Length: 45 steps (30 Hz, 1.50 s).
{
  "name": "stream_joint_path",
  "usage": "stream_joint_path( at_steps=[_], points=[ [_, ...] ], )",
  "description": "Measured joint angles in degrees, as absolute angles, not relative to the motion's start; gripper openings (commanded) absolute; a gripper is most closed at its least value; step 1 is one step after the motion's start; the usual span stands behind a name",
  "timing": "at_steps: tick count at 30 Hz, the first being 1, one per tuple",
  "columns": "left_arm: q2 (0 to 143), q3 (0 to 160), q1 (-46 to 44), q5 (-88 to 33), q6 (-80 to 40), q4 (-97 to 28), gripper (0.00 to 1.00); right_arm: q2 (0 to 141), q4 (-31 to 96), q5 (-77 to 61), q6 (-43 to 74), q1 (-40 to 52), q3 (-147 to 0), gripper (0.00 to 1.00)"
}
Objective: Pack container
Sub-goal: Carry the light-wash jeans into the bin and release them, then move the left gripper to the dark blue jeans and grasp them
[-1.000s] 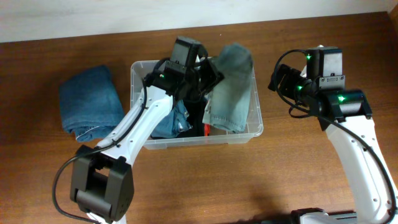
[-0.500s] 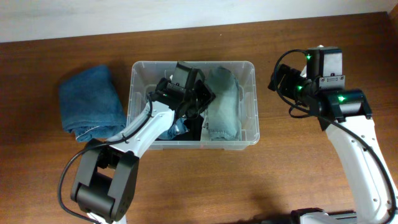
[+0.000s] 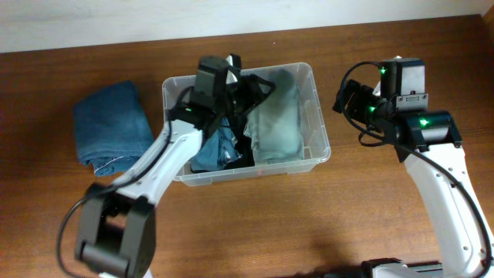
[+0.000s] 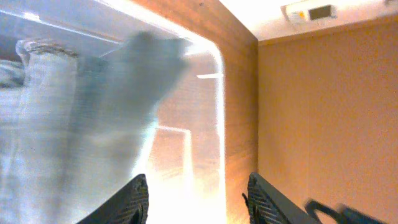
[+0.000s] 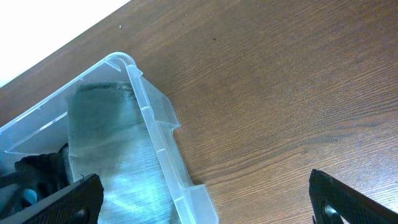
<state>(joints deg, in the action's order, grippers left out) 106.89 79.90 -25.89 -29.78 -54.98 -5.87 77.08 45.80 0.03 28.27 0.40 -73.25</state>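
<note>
The clear plastic container (image 3: 322, 147) stands mid-table, slightly skewed. Pale grey-green jeans (image 3: 279, 123) lie in its right half and blue jeans (image 3: 210, 153) with dark clothing in its left half. My left gripper (image 3: 258, 86) hovers over the container's back part, open and empty. In the left wrist view its fingers (image 4: 199, 200) are spread above the blurred pale jeans (image 4: 81, 124) and the container's rim (image 4: 219, 93). My right gripper (image 3: 343, 100) is open and empty, right of the container. The right wrist view shows its jaws (image 5: 205, 202) spread wide over the container's rim (image 5: 149, 118).
A folded pair of blue jeans (image 3: 110, 127) lies on the wooden table (image 3: 386, 224) left of the container. A pale wall runs along the table's back edge.
My left gripper lowered the pale jeans into the container's right half, let go, and rose open toward the back. The container shifted and turned slightly. The right arm has not moved.
</note>
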Motion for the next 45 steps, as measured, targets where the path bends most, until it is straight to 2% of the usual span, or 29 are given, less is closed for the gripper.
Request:
stream_joint_path(
  at_steps=[1,6,10,13,14,16,24,30,36,45],
  points=[
    [105.62,80.12,-25.76,-29.61,-54.13,-7.14,0.51,77.08,45.78,0.03,28.27,0.4,-73.25,0.98],
    [100.47,80.79,-24.77,-26.94,-47.13,-11.68,0.28,77.08,45.78,0.03,28.29,0.4,-73.25,0.98],
    [97.91,81.1,-21.63,-20.45,-35.73,-20.49,0.26,77.08,45.78,0.03,28.32,0.4,-73.25,0.99],
    [95.26,81.19,-18.09,-12.4,-27.55,-27.24,0.59,77.08,45.82,0.03,28.27,0.4,-73.28,0.99],
    [94.48,81.23,-16.8,-10.59,-25.61,-28.91,0.64,77.08,45.76,0.03,28.29,0.4,-73.28,0.98],
    [92.49,81.23,-12.34,-7.18,-21.71,-32.23,0.79,77.08,45.8,0.03,28.29,0.4,-73.3,0.99],
    [91.37,81.54,16.95,-6.04,-15.42,-37.6,0.85,77.08,45.76,0.05,28.29,0.4,-73.3,0.98],
    [99.85,81.95,32.6,-17.17,-11.31,-39.31,0.87,77.08,45.8,0.03,28.29,0.4,-73.3,0.98],
    [112.36,81.97,37.67,-29.95,-8.29,-39.81,0.87,77.08,45.78,0.03,28.29,0.4,-73.3,0.98],
    [122.93,82.04,38.37,-43.62,-5.67,-40.53,0.87,77.08,45.78,0.03,28.27,0.4,-73.3,0.98]
  ],
)
